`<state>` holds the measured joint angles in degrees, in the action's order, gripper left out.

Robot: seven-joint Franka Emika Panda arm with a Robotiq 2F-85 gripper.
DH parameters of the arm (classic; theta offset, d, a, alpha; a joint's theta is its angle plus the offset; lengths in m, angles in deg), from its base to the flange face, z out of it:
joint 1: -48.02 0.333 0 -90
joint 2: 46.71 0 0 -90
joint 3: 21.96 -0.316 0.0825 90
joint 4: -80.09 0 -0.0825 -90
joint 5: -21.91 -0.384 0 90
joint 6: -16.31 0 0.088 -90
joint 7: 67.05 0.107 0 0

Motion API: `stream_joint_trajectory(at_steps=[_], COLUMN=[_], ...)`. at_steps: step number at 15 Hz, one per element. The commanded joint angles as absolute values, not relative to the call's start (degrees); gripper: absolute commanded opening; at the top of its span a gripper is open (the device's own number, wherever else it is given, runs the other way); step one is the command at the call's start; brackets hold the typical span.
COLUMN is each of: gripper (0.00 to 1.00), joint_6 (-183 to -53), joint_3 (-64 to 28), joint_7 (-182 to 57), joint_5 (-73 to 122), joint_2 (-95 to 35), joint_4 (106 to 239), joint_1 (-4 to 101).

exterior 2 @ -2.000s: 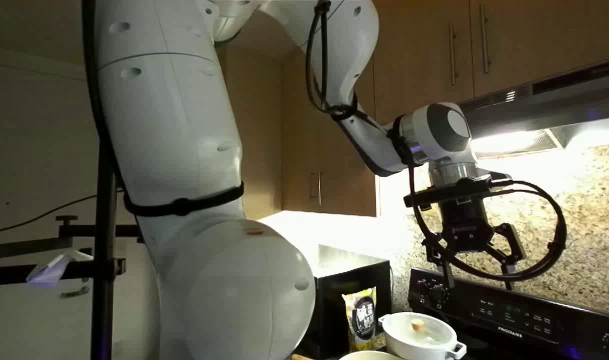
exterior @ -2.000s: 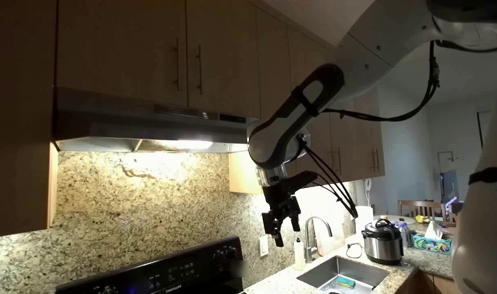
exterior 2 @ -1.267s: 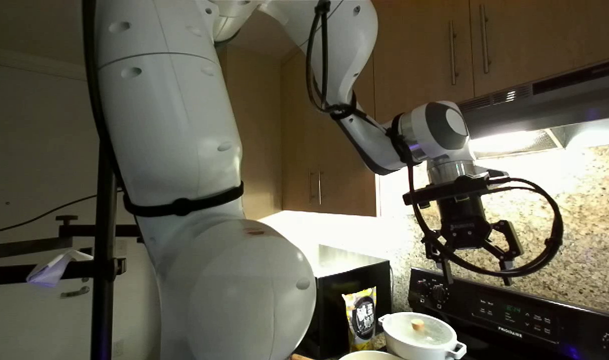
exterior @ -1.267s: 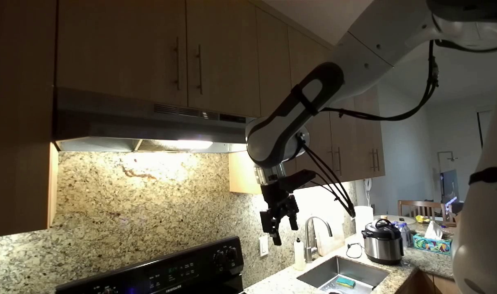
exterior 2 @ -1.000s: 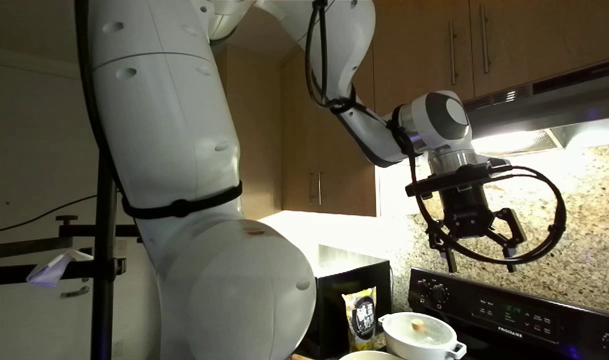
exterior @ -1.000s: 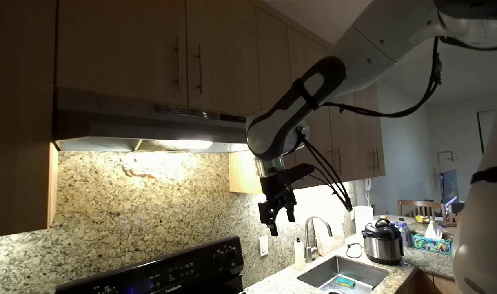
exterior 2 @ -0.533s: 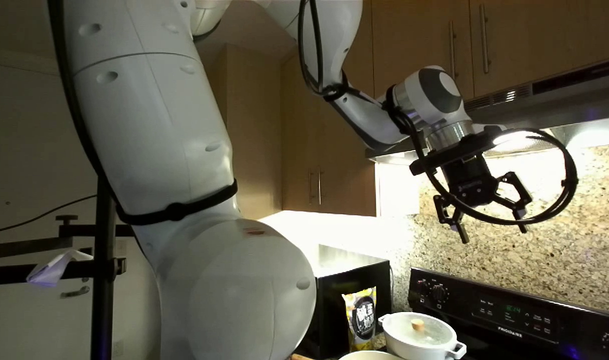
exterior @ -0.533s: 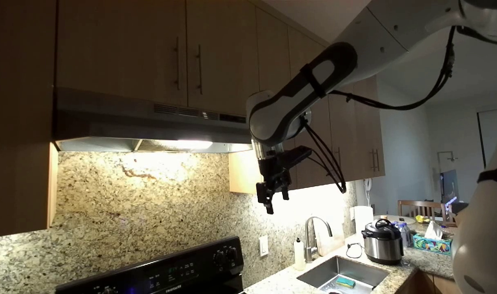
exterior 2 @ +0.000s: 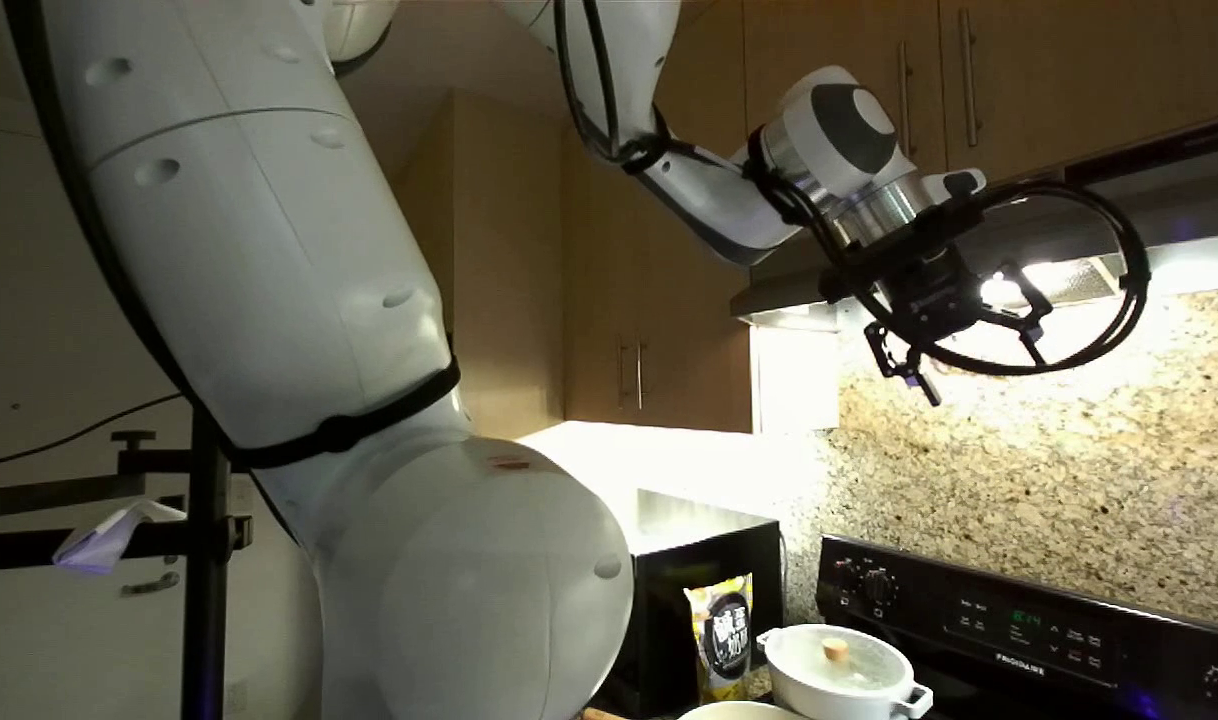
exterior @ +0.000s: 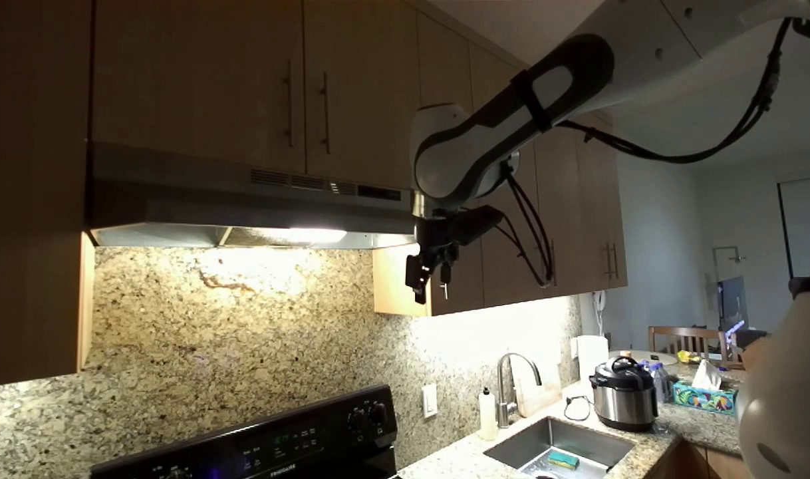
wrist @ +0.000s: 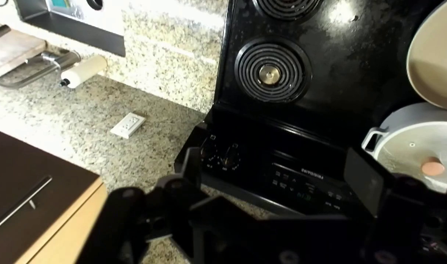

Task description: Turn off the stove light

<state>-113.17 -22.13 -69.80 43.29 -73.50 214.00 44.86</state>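
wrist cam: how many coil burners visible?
2. In the wrist view, the whole burner lies left of the pan; the cropped burner is at the top edge. More may be hidden under the pan and pot, or out of frame.

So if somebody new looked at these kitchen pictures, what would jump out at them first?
Probably the bulky white arm, filling much of the left half of an exterior view. Next, the lit stove light under the hood, glaring on the speckled wall. Then, in the wrist view, the open gripper at the bottom, with the black stove beyond.
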Motion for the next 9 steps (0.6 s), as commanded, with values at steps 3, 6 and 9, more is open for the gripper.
stream_joint_trajectory(at_steps=[3, 6, 9], gripper=[1.0, 1.0, 1.0], joint_6=[-118.68, -122.32, -127.78], joint_3=[-21.1, -20.82, -21.3], joint_7=[-74.04, -73.9, -73.51], joint_5=[46.6, 47.6, 49.4], joint_2=[-77.85, -78.51, -78.96], joint_4=[214.2, 213.52, 212.93], joint_1=[43.63, 43.34, 42.61])
